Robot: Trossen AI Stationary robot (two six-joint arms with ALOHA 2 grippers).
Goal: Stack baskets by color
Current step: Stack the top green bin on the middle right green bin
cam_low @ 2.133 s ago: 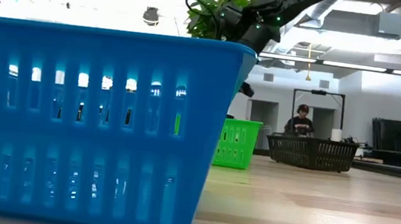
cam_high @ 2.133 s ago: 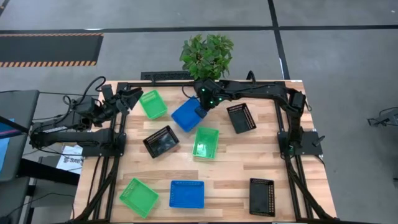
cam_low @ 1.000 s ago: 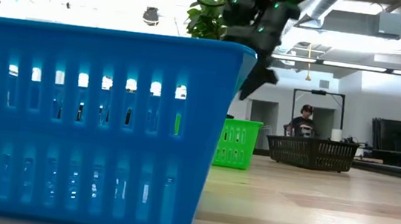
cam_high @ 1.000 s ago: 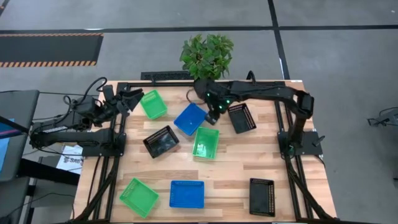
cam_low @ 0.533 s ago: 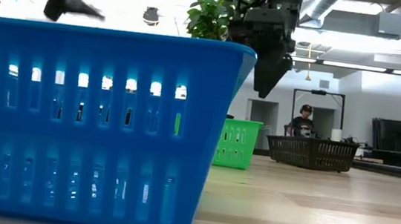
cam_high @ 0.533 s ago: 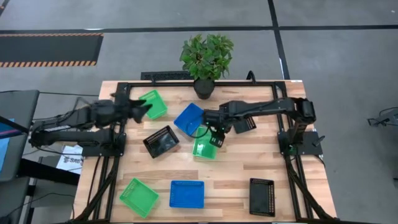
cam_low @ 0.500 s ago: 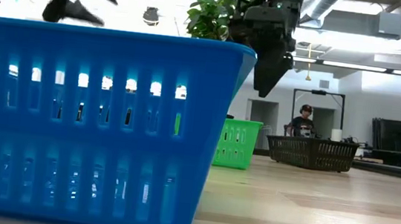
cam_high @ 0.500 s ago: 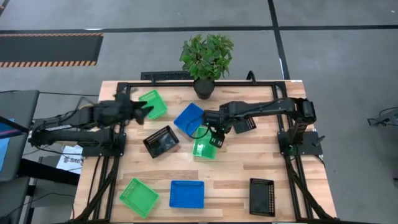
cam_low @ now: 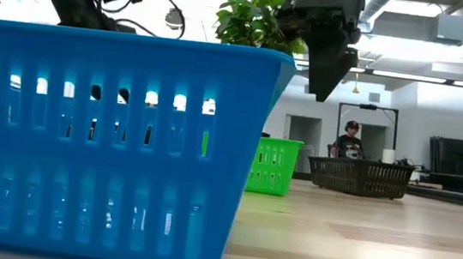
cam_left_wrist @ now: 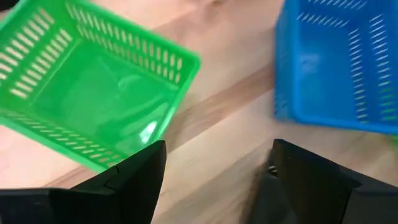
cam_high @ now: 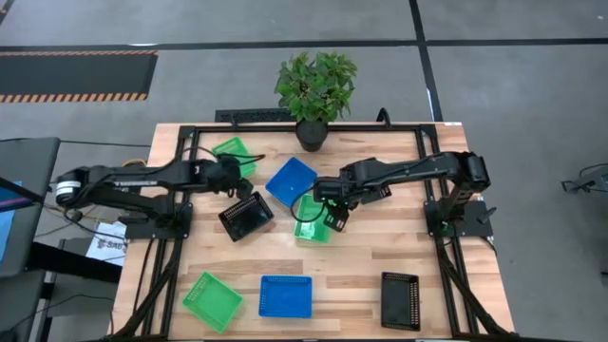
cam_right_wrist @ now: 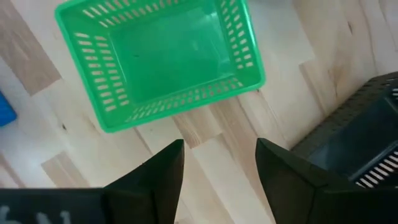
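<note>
While the right end effector (cam_high: 334, 217) hangs open and empty over the middle green basket (cam_high: 306, 226), the left end effector (cam_high: 231, 177) hovers spread wide, gripping nothing, between the far green basket (cam_high: 228, 149) and a black basket (cam_high: 288, 180). These baskets look like light, stiff moulded plastic, probably a bit slippery; pinching one slotted wall over its rim seems the surest hold. Each is a shallow rectangular tray with perforated sides. Scattered unstacked across the desk (cam_high: 361, 266), another green (cam_high: 211, 299), blue (cam_high: 285, 296) and black basket (cam_high: 400, 299) sit along the near edge, and one black basket (cam_high: 246, 217) lies mid-desk
</note>
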